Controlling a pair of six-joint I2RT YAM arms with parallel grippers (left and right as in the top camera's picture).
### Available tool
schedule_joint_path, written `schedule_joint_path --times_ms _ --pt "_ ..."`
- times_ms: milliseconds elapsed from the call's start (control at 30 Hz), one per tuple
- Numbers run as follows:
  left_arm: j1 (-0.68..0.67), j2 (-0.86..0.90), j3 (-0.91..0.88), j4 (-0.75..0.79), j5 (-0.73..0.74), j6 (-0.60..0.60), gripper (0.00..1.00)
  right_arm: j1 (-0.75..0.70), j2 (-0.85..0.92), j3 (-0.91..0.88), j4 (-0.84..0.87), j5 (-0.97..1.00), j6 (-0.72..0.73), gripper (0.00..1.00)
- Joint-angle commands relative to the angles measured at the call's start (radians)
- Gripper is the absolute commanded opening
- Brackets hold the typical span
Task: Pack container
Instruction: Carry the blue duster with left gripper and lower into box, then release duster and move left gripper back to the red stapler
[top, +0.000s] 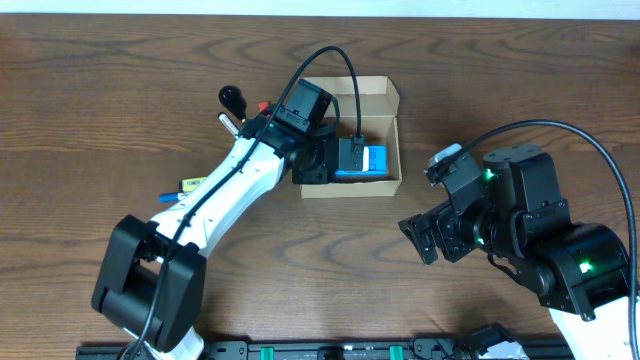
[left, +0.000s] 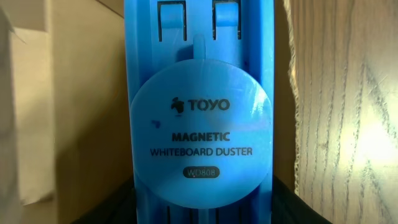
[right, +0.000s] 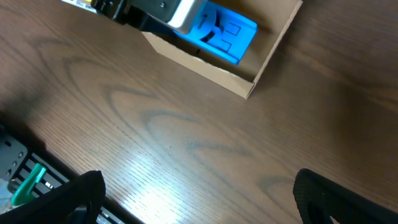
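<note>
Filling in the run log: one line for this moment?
left gripper: shut on whiteboard duster, inside container | right gripper: open, empty

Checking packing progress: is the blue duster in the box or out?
In: blue duster lies between the cardboard box walls in overhead and right-wrist views.

- Whiteboard duster (top: 375, 160): partly covered overhead by the left gripper (top: 350, 160), and cut off at top and bottom in the left wrist view.
- Yellow-and-blue bits (top: 182, 188): too small to name, perhaps pens.
- Right gripper (right: 199, 202): its fingers (right: 81, 193) are cropped by the frame's bottom edge.
</note>
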Motion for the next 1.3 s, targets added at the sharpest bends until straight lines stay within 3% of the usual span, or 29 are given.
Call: schedule_joint_path --times_ms 0,333,367,433,500,933,1267 --pt "0.006 0.035 0.004 0.001 -0.009 0.018 0.06 -0.006 0.002 0.003 0.002 0.003 0.011 0.99" --pt "0.006 0.045 0.004 0.001 -0.016 0.016 0.09 -0.006 0.002 0.003 0.002 0.003 0.011 0.99" --pt "0.006 0.045 0.004 0.000 -0.016 0.015 0.13 -0.006 0.002 0.003 0.002 0.003 0.012 0.99" --pt "0.006 0.045 0.004 0.001 -0.016 0.007 0.40 -0.006 0.002 0.003 0.002 0.003 0.011 0.99" --pt "0.006 0.045 0.004 0.002 -0.016 -0.003 0.49 -0.006 0.002 0.003 0.002 0.003 0.011 0.99" --pt "0.006 0.045 0.006 0.002 -0.018 -0.016 0.65 -0.006 0.002 0.003 0.002 0.003 0.012 0.99" --pt "0.006 -0.030 0.113 -0.029 -0.018 -0.172 0.73 -0.006 0.002 0.003 0.002 0.003 0.011 0.99"
